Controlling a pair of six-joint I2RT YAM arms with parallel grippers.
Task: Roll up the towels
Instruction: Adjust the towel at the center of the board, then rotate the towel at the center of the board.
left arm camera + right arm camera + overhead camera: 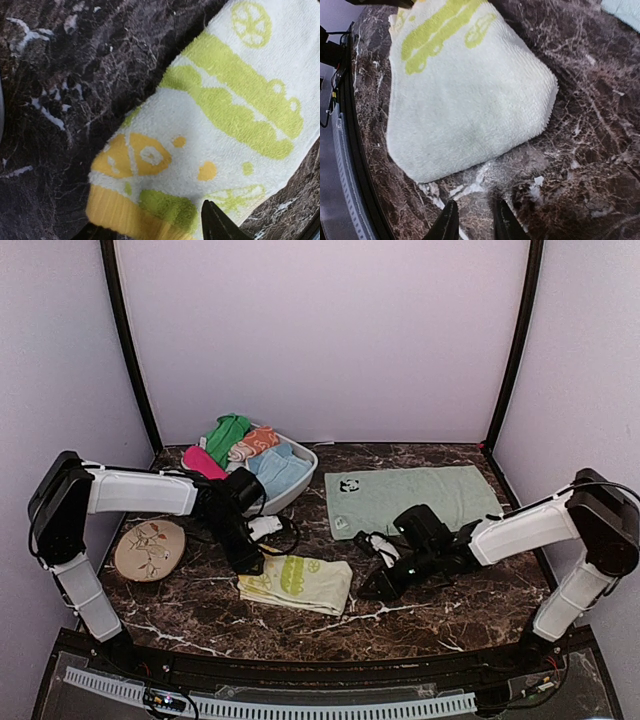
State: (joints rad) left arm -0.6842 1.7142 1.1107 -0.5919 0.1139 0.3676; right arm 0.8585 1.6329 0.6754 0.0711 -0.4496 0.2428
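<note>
The yellow-lime patterned towel (296, 583) lies folded on the dark marble table (200, 610), near the front middle. My left gripper (250, 562) hovers low at its left end, open. In the left wrist view the towel's yellow hem (115, 212) lies between the spread fingers (217, 226), not pinched. My right gripper (372, 588) sits just right of the towel. Its fingertips (449, 224) stand slightly apart over bare marble with nothing between them, a little short of the towel's (465, 95) edge. The pale mint towel (420, 498) with a panda patch lies flat at the back right.
A pale basket (306, 462) at the back left holds several bunched cloths, and a hot-pink towel (202, 461) hangs at its left side. A round patterned plate (150, 549) lies at the left. The table's front edge (357, 165) runs in front of the right gripper.
</note>
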